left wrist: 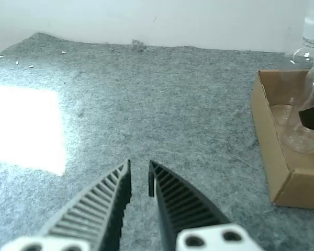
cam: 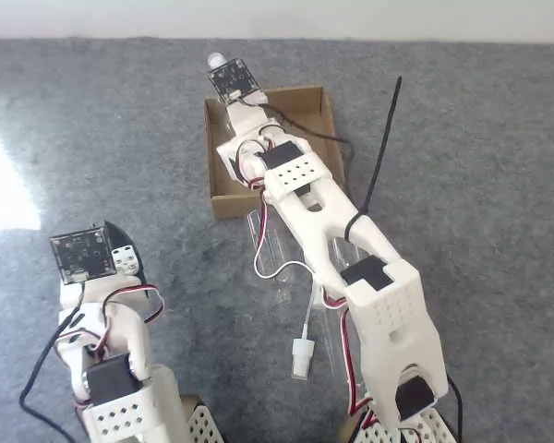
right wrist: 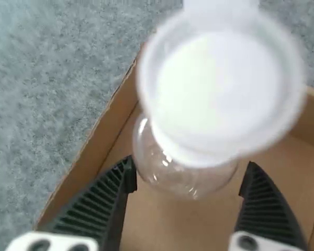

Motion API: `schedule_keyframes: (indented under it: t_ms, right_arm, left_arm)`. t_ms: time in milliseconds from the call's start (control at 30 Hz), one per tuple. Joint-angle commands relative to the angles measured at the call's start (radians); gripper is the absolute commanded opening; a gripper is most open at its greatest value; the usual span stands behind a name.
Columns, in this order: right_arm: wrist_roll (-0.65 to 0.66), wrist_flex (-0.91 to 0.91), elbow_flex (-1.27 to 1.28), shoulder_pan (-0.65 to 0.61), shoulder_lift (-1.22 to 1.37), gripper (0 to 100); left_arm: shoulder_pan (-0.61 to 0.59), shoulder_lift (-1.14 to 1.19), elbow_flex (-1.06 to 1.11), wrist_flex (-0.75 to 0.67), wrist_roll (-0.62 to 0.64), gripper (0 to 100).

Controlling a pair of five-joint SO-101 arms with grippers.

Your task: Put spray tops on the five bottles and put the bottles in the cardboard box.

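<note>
- 1 loose spray top (cam: 302,355) and clear bottles (cam: 268,245) lie near the cardboard box (cam: 223,198), under my right arm (cam: 351,258).
- Box holds a capped bottle (right wrist: 183,178); my right gripper (right wrist: 188,162) spread wide around it.
- My left gripper (left wrist: 138,164) slightly ajar, empty.

Right arm (cam: 323,221) over cardboard box (cam: 223,201); spray top (cam: 302,357) lying loose.

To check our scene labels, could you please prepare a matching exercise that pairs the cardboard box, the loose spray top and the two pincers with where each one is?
Things:
1. brown cardboard box
2. loose white plastic spray top
3. left pincer
4. right pincer

Places:
A. over bare grey carpet, holding nothing
B. open on either side of a clear plastic bottle with a white top
C. lying on the carpet beside the right arm
D. on the carpet's far side, under the right arm's end

Pairs: 1-D, 2-C, 3-A, 4-B.
</note>
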Motion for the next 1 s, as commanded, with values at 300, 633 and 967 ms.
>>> schedule_keyframes:
  t_ms: [300, 633, 967]
  right_arm:
    - [-0.008, 0.044, -0.037, 0.012, -0.045, 30.1]
    - [-0.009, 0.159, -0.044, 0.001, -0.108, 30.1]
    - [-0.009, 0.303, -0.048, 0.002, -0.214, 29.9]
  left_arm:
    - [-0.003, -0.006, -0.012, -0.031, 0.009, 6]
    - [-0.003, -0.006, -0.012, -0.031, 0.009, 6]
    - [-0.003, -0.006, -0.012, -0.034, 0.009, 6]
